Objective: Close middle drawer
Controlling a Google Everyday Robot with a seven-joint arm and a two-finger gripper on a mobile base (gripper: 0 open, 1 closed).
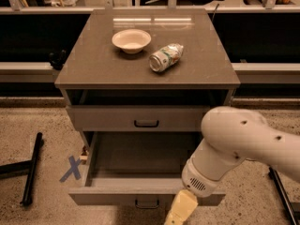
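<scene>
The claw [181, 213] hangs low before the pulled-out middle drawer [122, 196]; the arm [234, 144] covers its right front corner.
</scene>
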